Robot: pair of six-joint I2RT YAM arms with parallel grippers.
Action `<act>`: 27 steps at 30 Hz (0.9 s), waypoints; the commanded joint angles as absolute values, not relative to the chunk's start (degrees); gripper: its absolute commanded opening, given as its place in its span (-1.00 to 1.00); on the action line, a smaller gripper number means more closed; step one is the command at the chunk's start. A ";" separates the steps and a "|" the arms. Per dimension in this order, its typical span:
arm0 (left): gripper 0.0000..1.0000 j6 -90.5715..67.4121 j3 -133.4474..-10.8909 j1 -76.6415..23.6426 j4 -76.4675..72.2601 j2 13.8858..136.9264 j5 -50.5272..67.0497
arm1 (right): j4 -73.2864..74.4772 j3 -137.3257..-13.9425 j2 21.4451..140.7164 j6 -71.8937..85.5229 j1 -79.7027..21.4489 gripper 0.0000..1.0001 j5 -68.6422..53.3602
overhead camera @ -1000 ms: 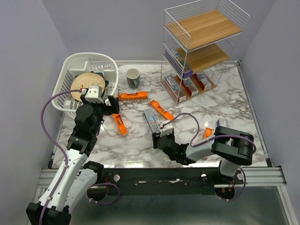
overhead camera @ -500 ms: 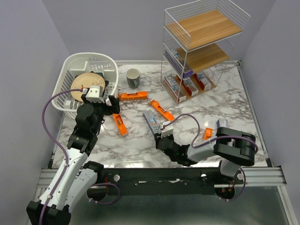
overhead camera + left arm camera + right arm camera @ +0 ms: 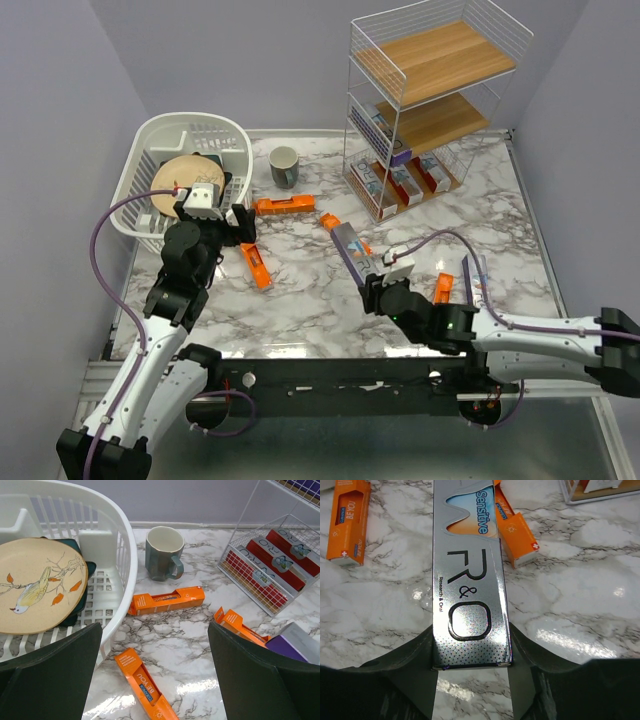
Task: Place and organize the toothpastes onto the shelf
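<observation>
My right gripper [image 3: 376, 287] is shut on a silver-grey toothpaste box [image 3: 353, 248] with purple sides, held by its near end well above the marble; the right wrist view shows the box [image 3: 470, 570] squeezed between both fingers [image 3: 415, 667]. Orange toothpaste boxes lie loose on the table [image 3: 283, 205], [image 3: 255, 265], [image 3: 443, 288], and one [image 3: 331, 222] is partly behind the held box. My left gripper [image 3: 236, 220] is open and empty above an orange box [image 3: 145, 687]. The shelf [image 3: 430, 100] stands back right, with several boxes [image 3: 400, 182] on its bottom board and one [image 3: 378, 127] on the middle board.
A white dish basket [image 3: 150, 195] holding a bird-painted plate [image 3: 40, 582] stands at the left. A grey mug [image 3: 284, 166] stands between basket and shelf. A thin purple-edged box [image 3: 468, 276] lies by my right arm. The shelf's top board is bare.
My right arm has swung right and stretched out, carrying the silver-grey box right and a little back, turning it more diagonal. The left arm has not moved.
</observation>
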State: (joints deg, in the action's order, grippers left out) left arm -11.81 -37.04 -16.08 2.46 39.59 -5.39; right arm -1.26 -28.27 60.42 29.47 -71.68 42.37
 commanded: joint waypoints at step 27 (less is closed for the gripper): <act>0.98 -11.43 -37.44 -15.82 2.55 40.43 -2.99 | 28.58 -65.21 49.63 4.05 -30.43 -0.03 27.71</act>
